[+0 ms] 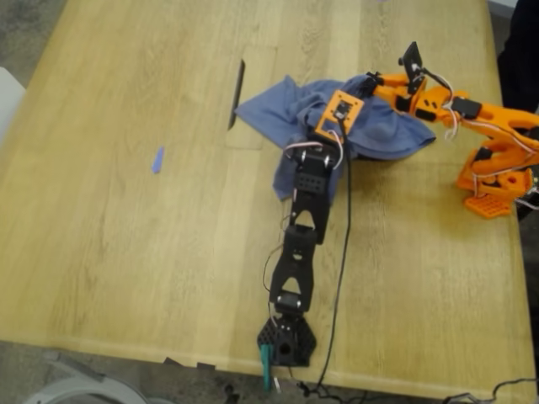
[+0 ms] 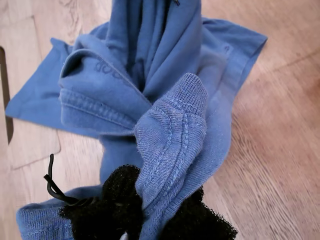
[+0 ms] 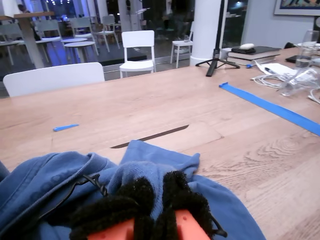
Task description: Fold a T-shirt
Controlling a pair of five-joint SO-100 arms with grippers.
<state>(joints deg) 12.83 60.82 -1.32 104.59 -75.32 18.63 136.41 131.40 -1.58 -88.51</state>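
The slate-blue T-shirt lies bunched in a heap on the wooden table, toward the exterior view's right. Its ribbed collar and a hem stand up in folds. My first gripper, on the black arm, hangs over the heap and is shut, a ridge of T-shirt fabric pinched between its black padded fingers. My second gripper, on the orange arm, reaches in from the exterior view's right. Its fuzzy black pads press on T-shirt cloth. A faint print shows.
A dark slot cuts the tabletop just beyond the shirt, and a small blue tape scrap lies toward the exterior view's left. The orange arm's base stands at that view's right. A long blue tape strip, tripod and cables sit farther off.
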